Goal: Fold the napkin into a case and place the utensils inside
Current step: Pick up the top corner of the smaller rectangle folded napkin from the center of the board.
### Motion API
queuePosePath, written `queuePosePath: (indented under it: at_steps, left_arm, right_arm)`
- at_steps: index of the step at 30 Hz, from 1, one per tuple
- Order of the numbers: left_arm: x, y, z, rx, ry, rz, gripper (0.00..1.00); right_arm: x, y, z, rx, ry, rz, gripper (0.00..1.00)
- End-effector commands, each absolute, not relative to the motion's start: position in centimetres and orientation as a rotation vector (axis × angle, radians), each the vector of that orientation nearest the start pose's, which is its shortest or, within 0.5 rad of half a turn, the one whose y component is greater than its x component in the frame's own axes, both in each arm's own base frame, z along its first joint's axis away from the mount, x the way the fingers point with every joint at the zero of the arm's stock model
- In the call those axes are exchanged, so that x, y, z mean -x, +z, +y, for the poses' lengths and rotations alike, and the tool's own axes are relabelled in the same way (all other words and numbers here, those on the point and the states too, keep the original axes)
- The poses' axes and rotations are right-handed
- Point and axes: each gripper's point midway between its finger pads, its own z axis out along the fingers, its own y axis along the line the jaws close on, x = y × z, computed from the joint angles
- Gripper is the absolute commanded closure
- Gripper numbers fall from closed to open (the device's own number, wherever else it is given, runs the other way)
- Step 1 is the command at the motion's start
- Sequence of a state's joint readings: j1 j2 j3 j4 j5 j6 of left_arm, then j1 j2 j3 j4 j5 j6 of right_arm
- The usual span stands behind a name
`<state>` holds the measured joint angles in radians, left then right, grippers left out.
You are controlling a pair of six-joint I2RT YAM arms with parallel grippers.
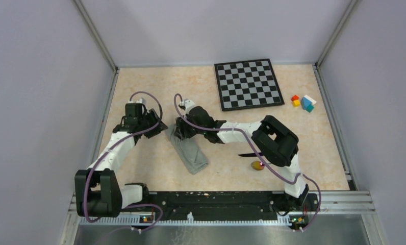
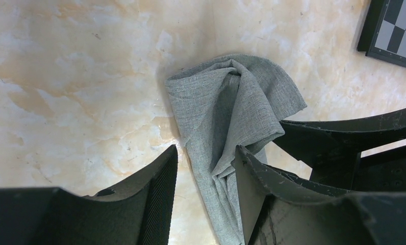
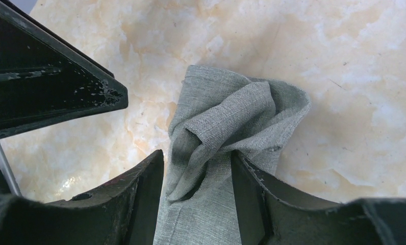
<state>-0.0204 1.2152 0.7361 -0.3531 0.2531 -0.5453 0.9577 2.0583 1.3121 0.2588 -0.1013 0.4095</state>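
Note:
The napkin (image 1: 191, 153) lies as a long narrow grey-green strip, slanting from the table's middle left toward the near edge. Its far end is bunched into loose folds (image 2: 231, 102) (image 3: 231, 117). My left gripper (image 1: 157, 125) (image 2: 206, 150) is part open just left of that end, above the table. My right gripper (image 1: 179, 127) (image 3: 197, 153) faces it from the other side, open, with the folds lying between its fingers. A dark knife (image 1: 249, 154) and the spoon's yellow-red bowl (image 1: 257, 165) show under the right arm's elbow, partly hidden.
A black-and-white chessboard (image 1: 248, 84) sits at the back of the table, its corner also in the left wrist view (image 2: 395, 30). Small coloured blocks (image 1: 303, 102) lie to its right. Grey walls close in the table on three sides.

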Motion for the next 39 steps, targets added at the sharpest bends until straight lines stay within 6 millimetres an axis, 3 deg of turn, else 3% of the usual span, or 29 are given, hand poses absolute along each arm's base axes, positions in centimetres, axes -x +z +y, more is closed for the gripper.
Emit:
queuePosePath:
  at_steps: [1,13,18,26,30,32,35,37,39]
  left_arm:
    - [-31.3,11.4,-6.6,0.484,-0.553,2.345,0.48]
    - [-31.1,9.8,-6.7,0.475,-0.546,2.426,0.32]
    - [-31.1,9.4,-6.5,0.495,-0.525,2.449,0.32]
    - [-31.2,9.3,-6.4,0.463,-0.512,2.468,0.36]
    - [-31.2,8.9,-6.9,0.446,-0.54,2.5,0.36]
    - [-31.5,9.0,-7.0,0.417,-0.551,2.496,0.38]
    - [-32.2,9.0,-7.5,0.362,-0.535,2.5,0.48]
    - [-32.8,9.2,-8.2,0.286,-0.516,2.487,0.6]
    - [-33.4,9.0,-8.6,0.232,-0.461,2.472,0.64]
  right_arm:
    - [-30.2,8.8,49.1,0.664,0.876,2.043,0.5]
    - [-30.1,9.0,49.9,0.666,0.847,2.039,0.5]
    - [-30.2,8.8,50.2,0.667,0.799,2.039,0.51]
    - [-30.7,8.5,49.7,0.629,0.736,2.058,0.68]
    - [-30.4,8.8,49.6,0.625,0.761,2.05,0.87]
    - [-30.2,9.4,49.6,0.614,0.797,2.039,1.0]
    - [-30.1,10.2,49.5,0.597,0.845,2.027,1.0]
    - [-30.4,10.5,49.1,0.567,0.867,2.029,1.0]
    - [-30.7,10.7,48.6,0.536,0.899,2.037,1.0]
